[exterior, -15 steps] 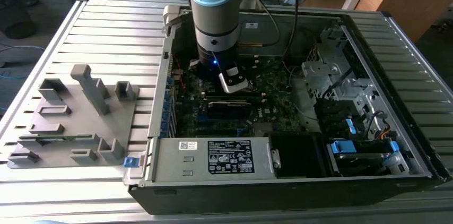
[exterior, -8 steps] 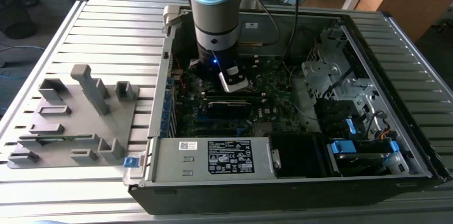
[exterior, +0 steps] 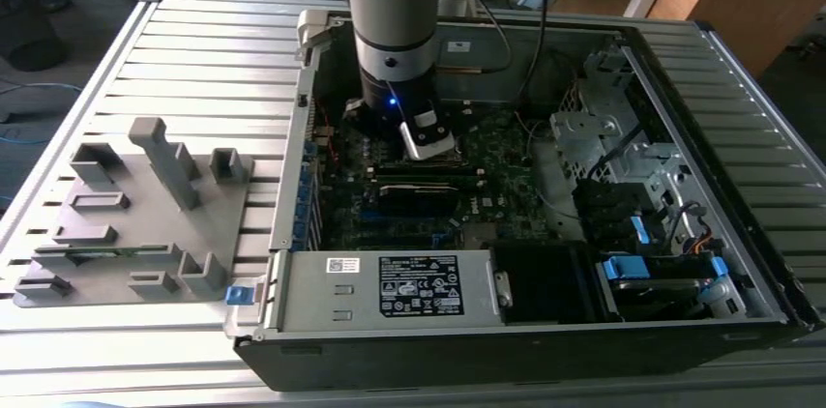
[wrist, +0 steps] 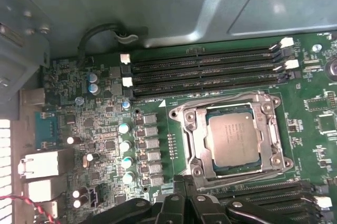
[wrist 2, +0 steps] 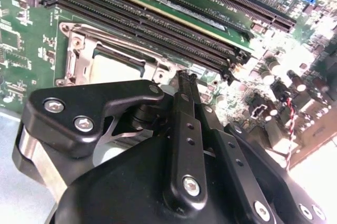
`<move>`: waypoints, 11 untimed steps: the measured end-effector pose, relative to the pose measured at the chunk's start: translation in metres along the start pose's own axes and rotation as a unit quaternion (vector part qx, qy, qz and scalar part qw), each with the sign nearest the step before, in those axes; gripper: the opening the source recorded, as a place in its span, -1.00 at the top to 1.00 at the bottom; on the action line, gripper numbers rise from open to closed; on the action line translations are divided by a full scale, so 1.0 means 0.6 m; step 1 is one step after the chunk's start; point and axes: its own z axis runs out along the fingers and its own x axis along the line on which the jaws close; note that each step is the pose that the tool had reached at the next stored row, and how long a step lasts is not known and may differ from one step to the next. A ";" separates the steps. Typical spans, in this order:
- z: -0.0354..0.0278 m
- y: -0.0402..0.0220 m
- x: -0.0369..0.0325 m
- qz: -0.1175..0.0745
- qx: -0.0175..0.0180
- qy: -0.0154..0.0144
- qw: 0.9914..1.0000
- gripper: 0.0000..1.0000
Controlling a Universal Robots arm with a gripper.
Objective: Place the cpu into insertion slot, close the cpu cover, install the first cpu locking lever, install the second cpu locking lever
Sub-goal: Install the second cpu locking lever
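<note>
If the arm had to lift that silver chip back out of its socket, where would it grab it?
Probably by two opposite edges, from straight above. The cpu lies flat inside the cpu cover, whose frame overlaps its rim, so the cover would likely need opening first.

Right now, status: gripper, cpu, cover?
Gripper shut, empty, hovering beside the socket. Cpu seated in the slot, cover down around it. Nothing in the way.
</note>
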 end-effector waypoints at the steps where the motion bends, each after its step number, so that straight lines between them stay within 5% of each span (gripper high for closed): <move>1: -0.001 0.000 0.000 0.000 0.000 0.000 1.000 0.79; 7: -0.001 0.001 -0.002 0.000 0.000 0.000 1.000 0.79; 11: 0.000 0.003 -0.019 0.000 0.001 0.003 1.000 0.79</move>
